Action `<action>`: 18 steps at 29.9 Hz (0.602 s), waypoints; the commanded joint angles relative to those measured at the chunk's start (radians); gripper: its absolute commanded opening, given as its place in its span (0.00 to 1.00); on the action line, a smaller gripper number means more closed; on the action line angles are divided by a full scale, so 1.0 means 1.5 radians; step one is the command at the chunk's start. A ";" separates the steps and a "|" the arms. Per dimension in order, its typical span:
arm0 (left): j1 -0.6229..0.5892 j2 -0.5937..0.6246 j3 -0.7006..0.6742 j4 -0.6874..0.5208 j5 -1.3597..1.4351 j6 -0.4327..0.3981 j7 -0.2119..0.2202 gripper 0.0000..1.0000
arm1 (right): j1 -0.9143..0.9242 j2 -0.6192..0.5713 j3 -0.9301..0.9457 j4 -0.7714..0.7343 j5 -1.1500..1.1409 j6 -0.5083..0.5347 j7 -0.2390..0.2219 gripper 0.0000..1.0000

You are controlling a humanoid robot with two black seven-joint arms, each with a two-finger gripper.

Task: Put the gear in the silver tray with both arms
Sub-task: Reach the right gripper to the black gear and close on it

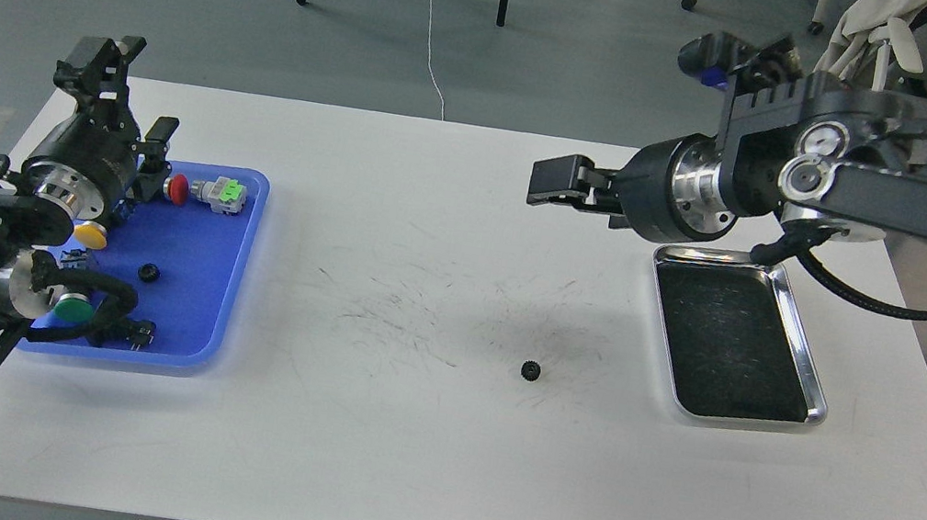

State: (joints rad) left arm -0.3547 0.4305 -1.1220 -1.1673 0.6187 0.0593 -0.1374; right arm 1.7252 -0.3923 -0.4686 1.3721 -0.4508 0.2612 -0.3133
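A small black gear (530, 369) lies on the white table (414, 457), right of centre and left of the silver tray (794, 305). The tray's black floor holds nothing. My right gripper (552, 183) points left above the table, past the tray's far left corner and well behind and above the gear. It is seen side-on, so its fingers cannot be told apart. My left gripper (124, 98) is open and empty above the far left corner of the blue tray (230, 279).
The blue tray holds a second small black gear (148, 272), a red button (178, 190), a grey and green connector (221, 194), yellow (91, 235) and green (73, 309) buttons and a black part (134, 330). Chair legs and cables lie behind the table.
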 commanded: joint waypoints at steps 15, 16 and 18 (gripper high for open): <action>0.011 0.001 0.010 0.000 0.005 0.000 -0.045 0.98 | -0.136 0.223 -0.090 -0.158 -0.038 0.031 0.009 0.98; 0.011 0.001 0.010 0.000 0.005 0.000 -0.045 0.98 | -0.141 0.225 -0.092 -0.160 -0.039 0.032 0.009 0.97; 0.011 0.001 0.010 0.000 0.005 0.000 -0.045 0.98 | -0.147 0.228 -0.097 -0.169 -0.039 0.033 0.009 0.96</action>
State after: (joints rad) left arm -0.3361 0.4326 -1.1075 -1.1673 0.6259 0.0590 -0.2054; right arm 1.5219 -0.0605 -0.6049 1.1345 -0.5088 0.3059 -0.2992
